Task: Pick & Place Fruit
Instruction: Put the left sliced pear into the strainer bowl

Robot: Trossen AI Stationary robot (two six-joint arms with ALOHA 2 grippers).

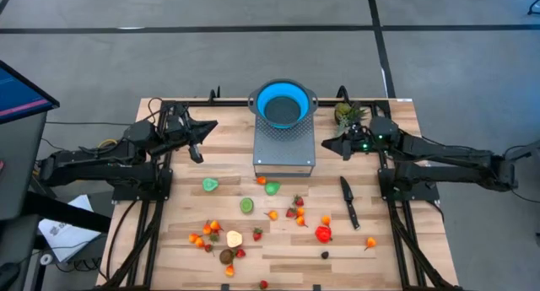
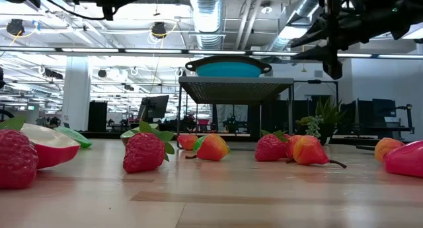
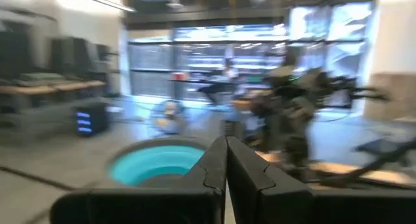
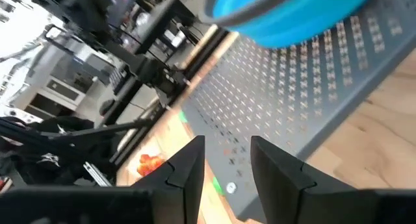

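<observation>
Several small toy fruits lie scattered on the near half of the wooden table: a green one [image 1: 246, 205], a red one [image 1: 323, 234], a pale yellow one [image 1: 234, 238] and strawberries [image 2: 144, 152]. The blue bowl [image 1: 283, 104] stands on a grey perforated stand [image 1: 284, 152] at the far middle. My left gripper [image 1: 199, 153] hovers left of the stand, shut and holding nothing, its fingertips [image 3: 226, 146] pressed together. My right gripper [image 1: 343, 148] hovers right of the stand, open, with nothing between its fingers [image 4: 188, 165].
A black knife [image 1: 348, 201] lies on the table right of the fruit. A spiky green-leaved pineapple-like piece [image 1: 344, 114] stands at the far right by the bowl. Black arm frames run along both table sides. A monitor [image 1: 17, 93] stands off the left edge.
</observation>
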